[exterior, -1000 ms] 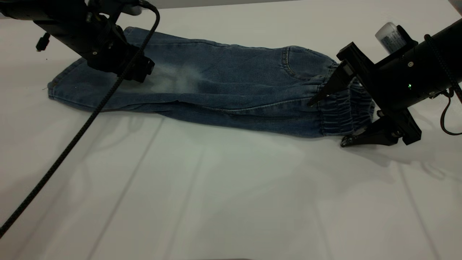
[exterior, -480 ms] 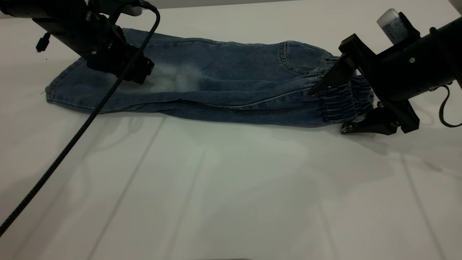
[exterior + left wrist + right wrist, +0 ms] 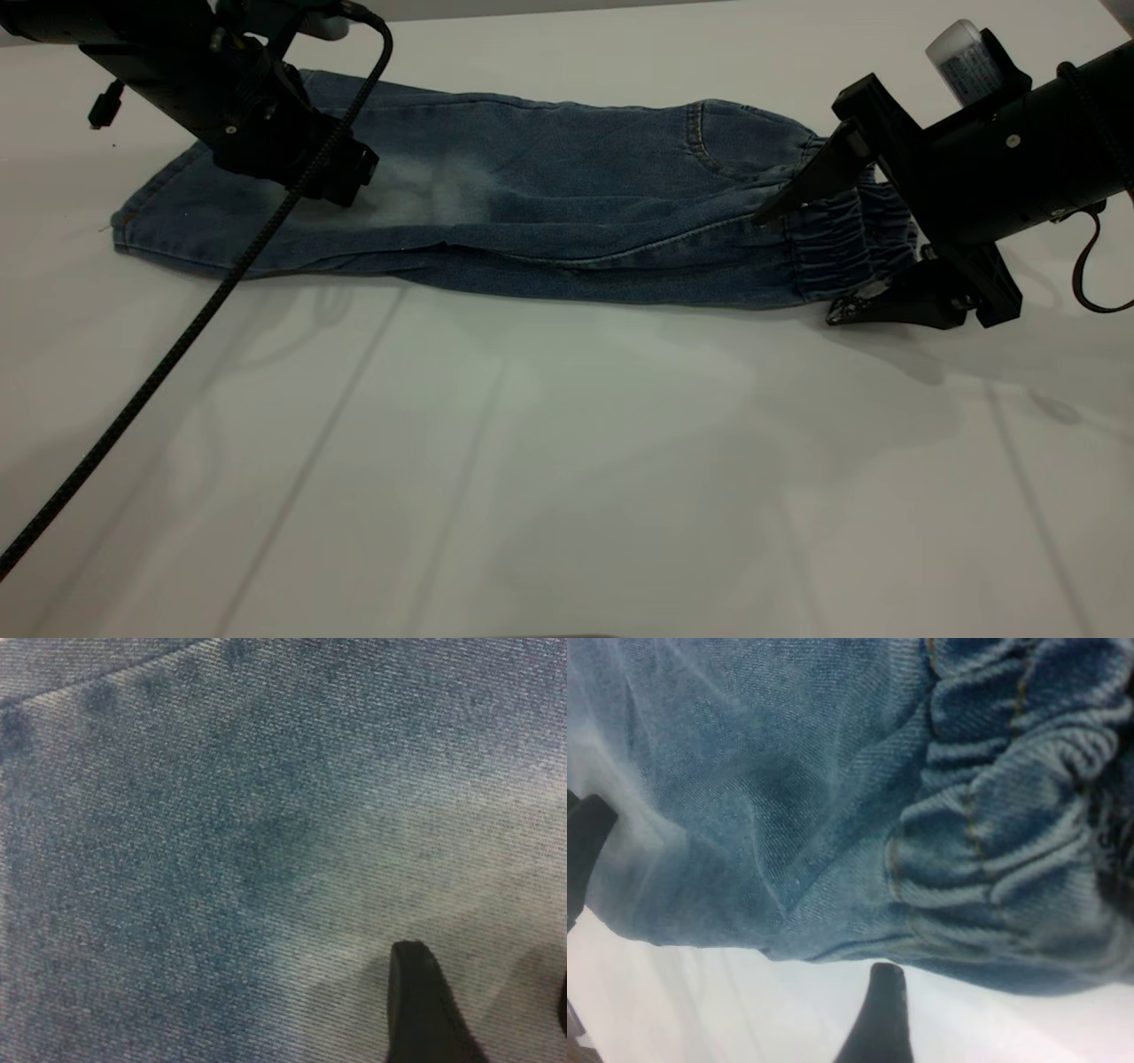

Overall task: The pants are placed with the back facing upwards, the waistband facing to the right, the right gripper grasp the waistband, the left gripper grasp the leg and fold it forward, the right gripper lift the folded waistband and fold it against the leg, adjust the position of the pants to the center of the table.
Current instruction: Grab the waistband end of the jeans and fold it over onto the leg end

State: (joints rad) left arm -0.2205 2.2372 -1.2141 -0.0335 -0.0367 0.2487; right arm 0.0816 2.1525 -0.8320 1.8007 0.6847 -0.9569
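Lying folded lengthwise across the upper half of the exterior frame, the pants stretch from a hem at the left to a gathered waistband at the right, flat on the table. One front pocket shows near the waistband, and a faded patch sits left of centre. No print is visible on the upward side.

At the upper right of the frame, the right gripper has its two pointed fingers spread wide apart, one finger over the top of the waistband and the other low at the table by the near edge of the waistband. The elastic lies between them, not pinched. The right wrist view shows the gathered denim filling the space ahead, with one finger tip over the white table.

At the upper left of the frame, the left gripper hovers over the leg beside the faded patch, its cable trailing to the lower left. Its wrist view shows denim up close and one finger tip over it; the fingers are partly apart.
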